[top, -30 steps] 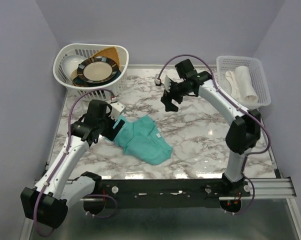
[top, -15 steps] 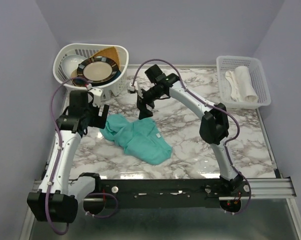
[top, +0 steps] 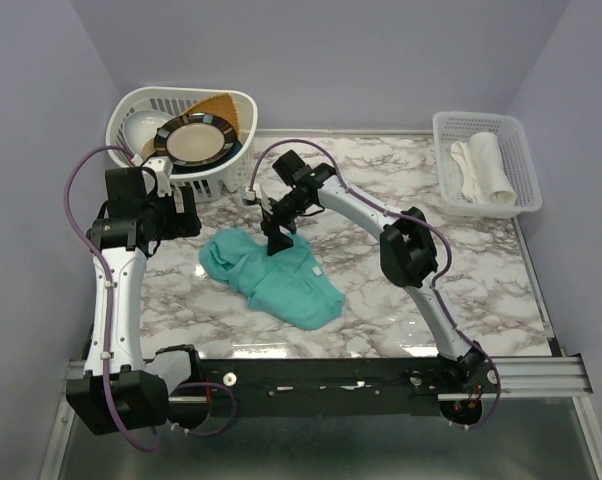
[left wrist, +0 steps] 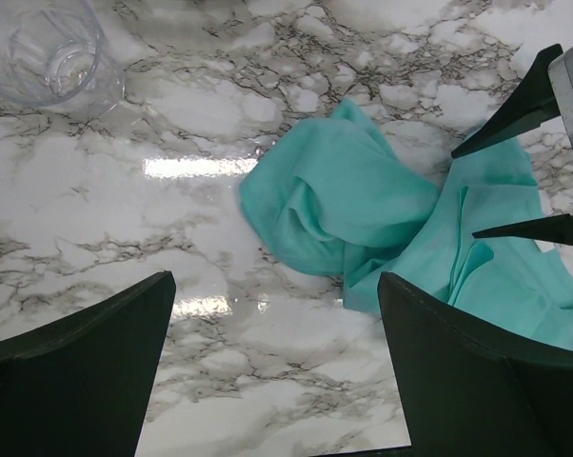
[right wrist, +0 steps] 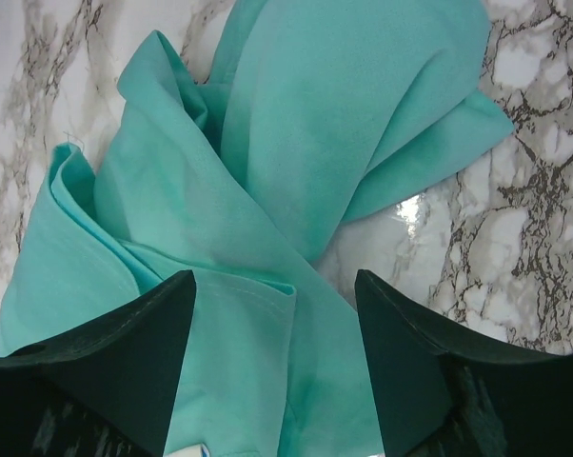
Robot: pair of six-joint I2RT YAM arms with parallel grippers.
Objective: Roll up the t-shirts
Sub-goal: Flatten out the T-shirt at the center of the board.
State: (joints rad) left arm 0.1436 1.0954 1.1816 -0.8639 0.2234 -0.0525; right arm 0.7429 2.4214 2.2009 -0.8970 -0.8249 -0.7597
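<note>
One teal-green t-shirt (top: 276,280) lies crumpled in loose folds on the marble table, left of centre. My right gripper (top: 278,241) hangs over the shirt's far edge. In the right wrist view it (right wrist: 277,352) is open, and its fingers straddle a hemmed fold of the t-shirt (right wrist: 296,162) without pinching it. My left gripper (top: 188,222) sits to the left of the shirt, apart from it. In the left wrist view this gripper (left wrist: 277,362) is open over bare marble, with the t-shirt (left wrist: 363,209) just beyond. The right gripper's fingers (left wrist: 515,100) show at that view's right edge.
A white laundry basket (top: 131,150) holding plates stands at the back left, close behind my left gripper. A white mesh tray (top: 521,150) with a rolled white cloth (top: 486,165) sits at the back right. A clear plastic cup (left wrist: 53,48) lies near the basket.
My left arm has risen from beside the shirt's left edge and drawn back to the left. My right arm has swung left and come down over the shirt, its jaws a little narrower.
</note>
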